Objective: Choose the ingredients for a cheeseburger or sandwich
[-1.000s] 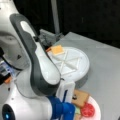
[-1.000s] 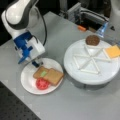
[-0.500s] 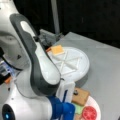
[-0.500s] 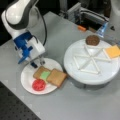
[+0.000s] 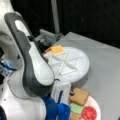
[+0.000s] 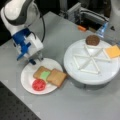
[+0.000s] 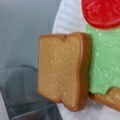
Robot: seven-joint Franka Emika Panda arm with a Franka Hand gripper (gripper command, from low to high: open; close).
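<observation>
Hovering beside plate (image 6: 27,77), our gripper (image 6: 35,60) | fingers apart, empty | toast (image 6: 57,77), lettuce (image 6: 45,74), tomato (image 6: 39,84) plated.

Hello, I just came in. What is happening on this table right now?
A Franka arm is building a toy sandwich on a small white plate. In a front view its pincer hangs above the plate's far edge, holding nothing. On the plate lie a toast slice with green lettuce on it, a second toast slice beside it and a red tomato slice. The patty and cheese square sit on the divided tray.
</observation>
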